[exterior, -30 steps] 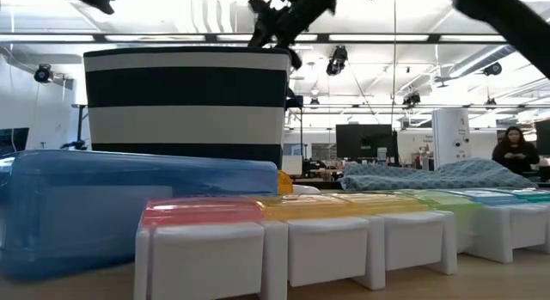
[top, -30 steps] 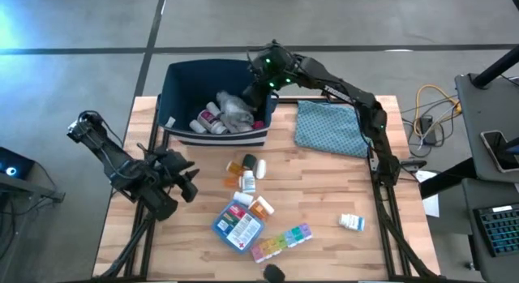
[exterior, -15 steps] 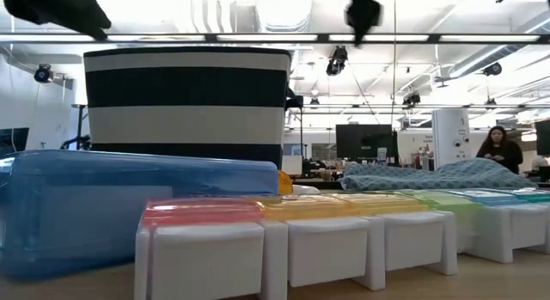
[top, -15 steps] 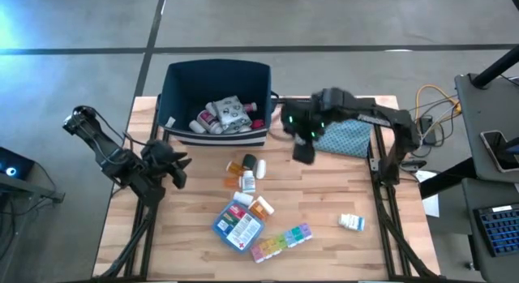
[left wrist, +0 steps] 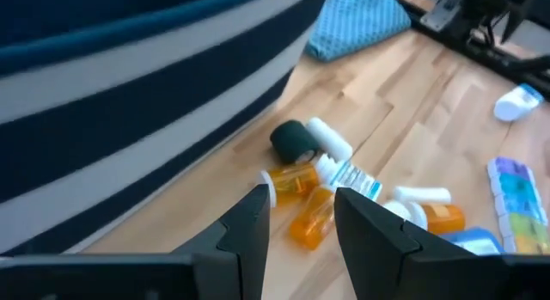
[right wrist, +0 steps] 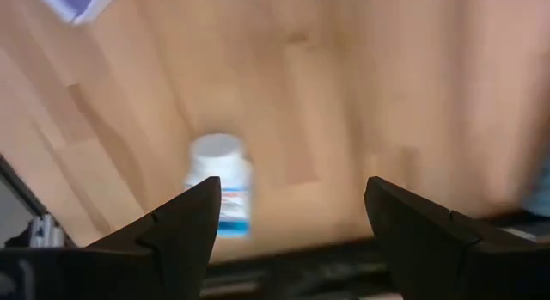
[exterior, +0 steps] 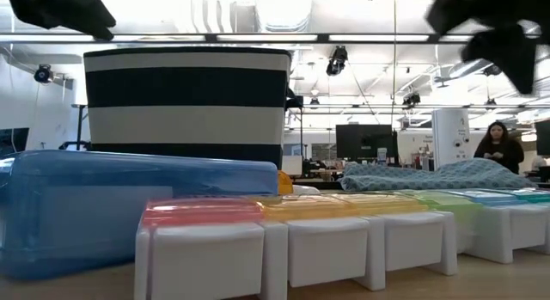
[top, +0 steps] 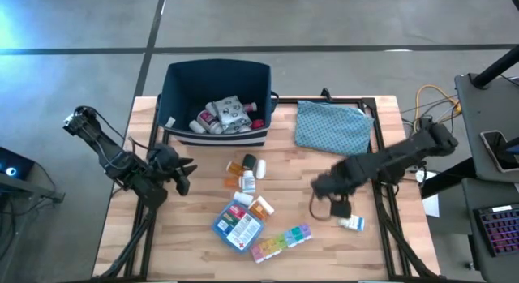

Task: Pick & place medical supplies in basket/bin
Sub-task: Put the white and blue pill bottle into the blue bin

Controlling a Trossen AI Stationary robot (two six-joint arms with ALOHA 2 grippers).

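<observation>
The navy bin (top: 217, 72) stands at the table's far side with several supplies (top: 223, 114) inside. On the wood lie orange bottles (top: 237, 167), a blue pouch (top: 238, 226), a rainbow organizer (top: 282, 240) and a small white bottle (top: 351, 223). My right gripper (right wrist: 292, 223) is open and points down, above and just beside the white bottle (right wrist: 222, 184), touching nothing. My left gripper (left wrist: 302, 205) hovers at the table's left, aimed at the orange bottles (left wrist: 296, 184). Its fingers are a narrow gap apart, with nothing between them.
A teal patterned pouch (top: 328, 127) lies right of the bin at the far right. A dark frame rail (top: 377, 145) runs along the table's right edge. Bare wood lies between the pouch and the white bottle. A person (exterior: 497, 150) stands far off in the room.
My right gripper has swung from above the bin toward the table's right and near edges. It has sunk and tipped until it points down over the white bottle. My left gripper has barely moved.
</observation>
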